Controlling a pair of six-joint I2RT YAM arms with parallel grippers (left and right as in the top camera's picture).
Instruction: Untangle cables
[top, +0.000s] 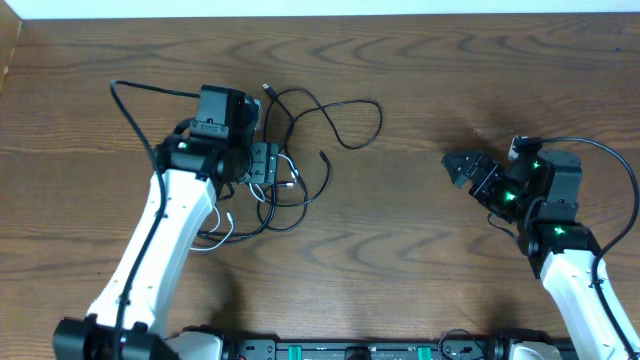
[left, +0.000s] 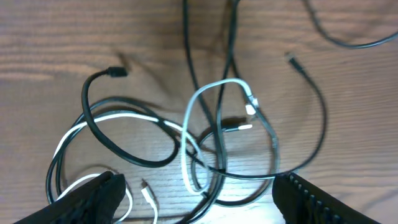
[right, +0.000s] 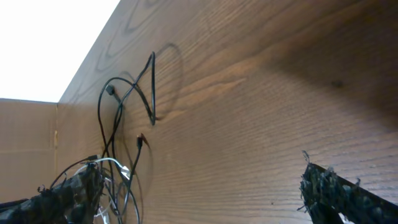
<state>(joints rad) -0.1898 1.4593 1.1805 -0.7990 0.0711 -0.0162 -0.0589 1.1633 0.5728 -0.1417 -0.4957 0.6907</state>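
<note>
My left gripper (left: 199, 186) is spread wide and holds nothing. Its two dark fingers (left: 93, 196) stand either side of the cables (left: 217, 134), which lie on the bench (left: 56, 37) in the gap between them. I cannot tell whether either finger touches a strand, because the left wrist view cuts both off at its lower edge. My right gripper (top: 466, 170) is also wide apart and empty. It is over bare wood in the right half of the bench, well apart from the tangle.

From overhead my left wrist covers the near-left part of the tangle, so where those strands cross is hidden. In the right wrist view looping black cords and a pale strand show at the left, and only the lowest part is lost behind my own finger (right: 74, 193).

The cables (top: 300, 150) lie in the left half of the bench, from about mid-depth toward the far edge. Nearest me, white strands (left: 118, 118) curve alongside black ones, with a small white plug (left: 146, 186) close to my left finger. In the middle a pale cable (left: 193, 106) makes an upright loop crossed by black cords. Farther out, a black plug end (left: 115, 71) lies free on the wood, and one black cord swings out in a wide loop (top: 350, 125) toward the far edge.
</note>
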